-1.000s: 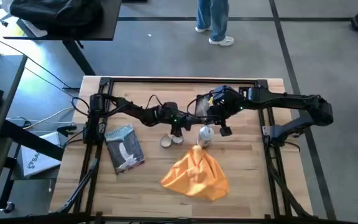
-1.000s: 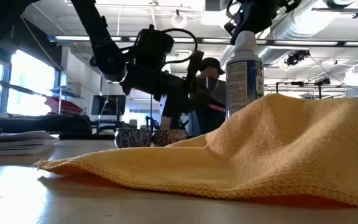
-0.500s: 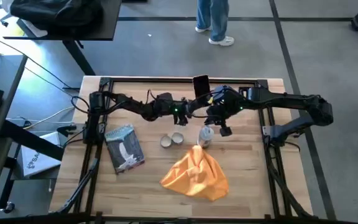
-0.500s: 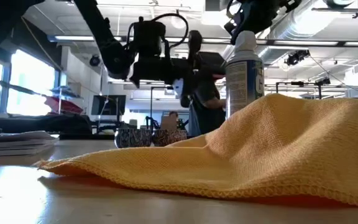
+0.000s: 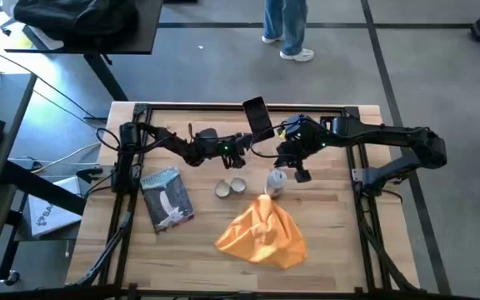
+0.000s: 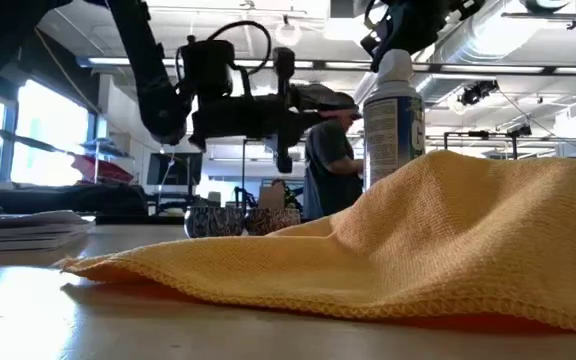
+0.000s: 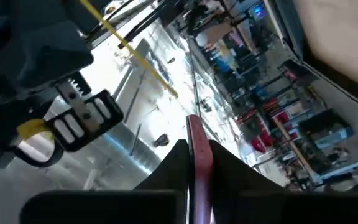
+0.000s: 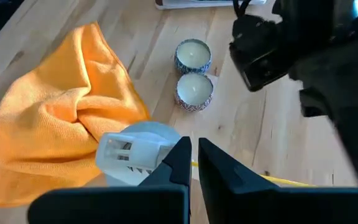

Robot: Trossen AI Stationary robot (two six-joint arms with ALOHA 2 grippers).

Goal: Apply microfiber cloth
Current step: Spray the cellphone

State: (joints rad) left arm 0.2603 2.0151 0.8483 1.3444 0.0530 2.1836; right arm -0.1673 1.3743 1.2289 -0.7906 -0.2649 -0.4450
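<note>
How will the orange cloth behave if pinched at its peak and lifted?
The microfiber cloth lies bunched in soft folds, so it will likely drape limply, not hold shape. Probably light. One edge lies against the spray bottle, so lifting might nudge it.

We see an orange-yellow microfiber cloth [image 5: 262,235] on a pale wooden table [image 5: 340,233]. Beside the cloth stands a white spray bottle [image 5: 276,181] with a blue-and-white label. Just beyond it sit two small tins [image 8: 193,73] with blue-and-white patterned sides and cream tops. Farther from the cloth lies a grey-and-white packet [image 5: 167,198].
</note>
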